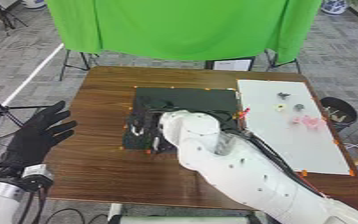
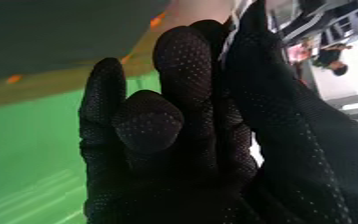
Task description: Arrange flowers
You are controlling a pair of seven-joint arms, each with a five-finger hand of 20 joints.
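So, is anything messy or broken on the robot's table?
I can't see any spill or break.

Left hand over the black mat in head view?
No, the left hand is at the left edge of the table, well left of the black mat.

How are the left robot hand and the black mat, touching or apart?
Apart. In the head view, a stretch of brown table shows between the left robot hand and the black mat.
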